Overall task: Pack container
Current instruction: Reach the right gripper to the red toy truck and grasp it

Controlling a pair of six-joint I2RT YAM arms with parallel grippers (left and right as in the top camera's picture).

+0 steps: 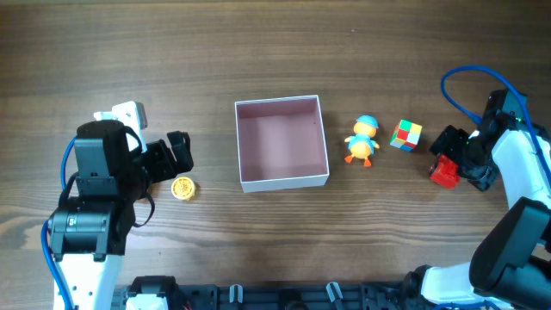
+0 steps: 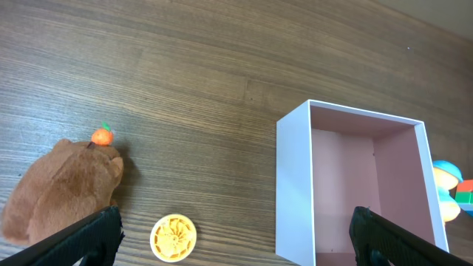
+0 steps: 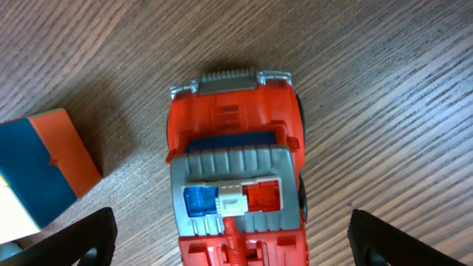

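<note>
The container (image 1: 284, 181), a shallow square box with white walls and a pink inside, stands empty at the table's middle; it also shows in the left wrist view (image 2: 292, 192). My left gripper (image 1: 176, 155) is open and empty, left of the container. In the left wrist view the left gripper (image 2: 233, 244) spans a yellow disc (image 2: 173, 237) and the container's near wall. My right gripper (image 1: 452, 159) is open at the far right. In the right wrist view its fingers (image 3: 236, 240) straddle a red toy truck (image 3: 233, 140) without touching it.
A yellow duck toy (image 1: 363, 139) and a multicoloured cube (image 1: 406, 134) stand right of the container. The cube (image 3: 44, 170) lies left of the truck. A brown plush (image 2: 63, 188) with a small orange top lies by the left finger. The disc (image 1: 182, 188) lies on the table.
</note>
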